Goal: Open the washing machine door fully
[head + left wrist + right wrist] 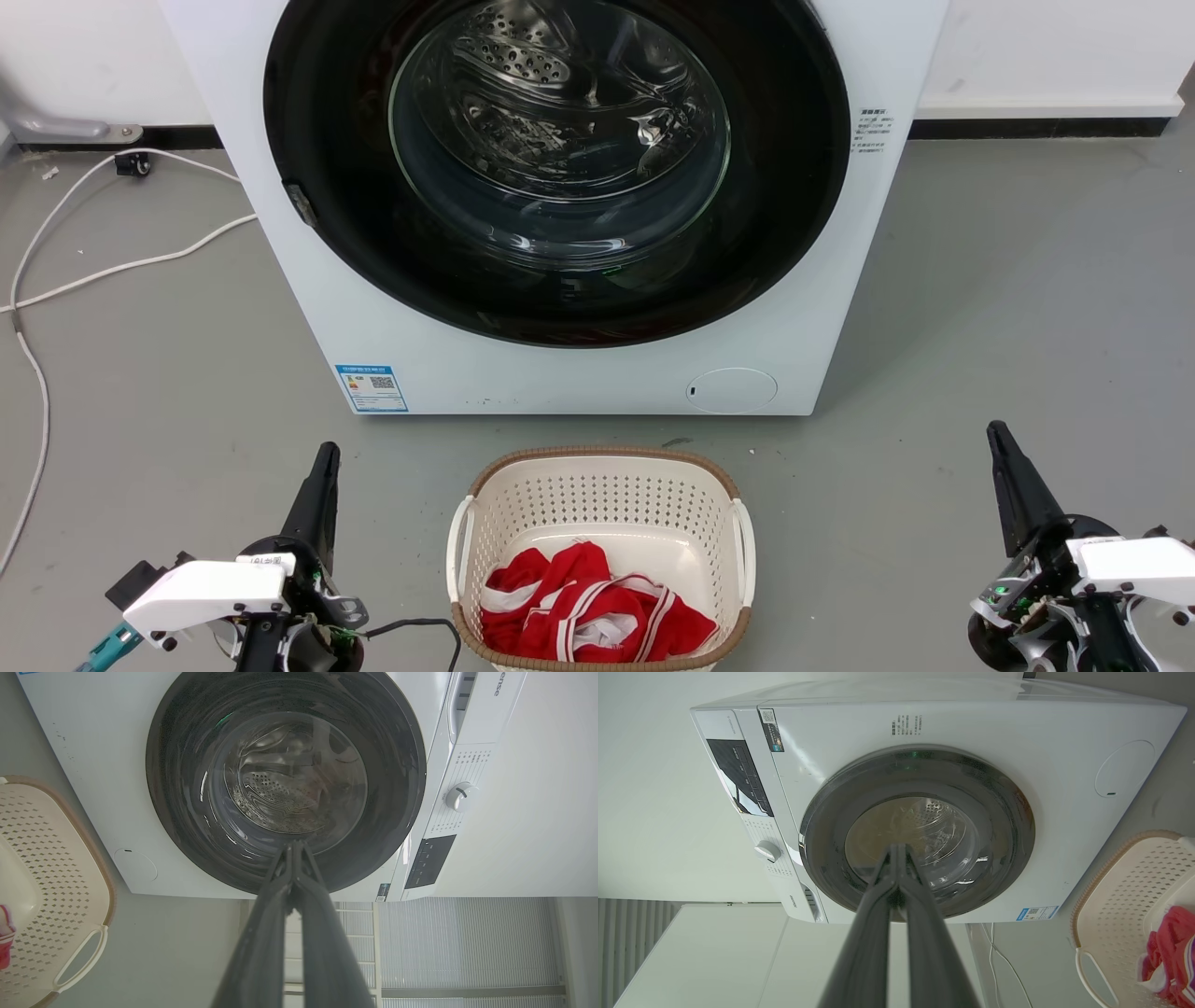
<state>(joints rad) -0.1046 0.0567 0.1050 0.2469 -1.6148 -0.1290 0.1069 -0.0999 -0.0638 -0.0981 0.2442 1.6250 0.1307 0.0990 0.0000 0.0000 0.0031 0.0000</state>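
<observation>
Well, the washing machine door (556, 168) sat shut at upper centre, and the left gripper (326, 455) and right gripper (996, 432) — both pinched together, empty, in the lower corners — could easily skid off its glossy rim or clip the basket (597, 455).

Bright, even light; glare on the door glass (560, 140); wrist views bowed.

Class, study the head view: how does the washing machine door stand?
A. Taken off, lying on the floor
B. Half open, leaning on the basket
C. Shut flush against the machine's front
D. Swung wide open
C: the washing machine door lies flush in the machine's white front, with no gap along its rim.
</observation>
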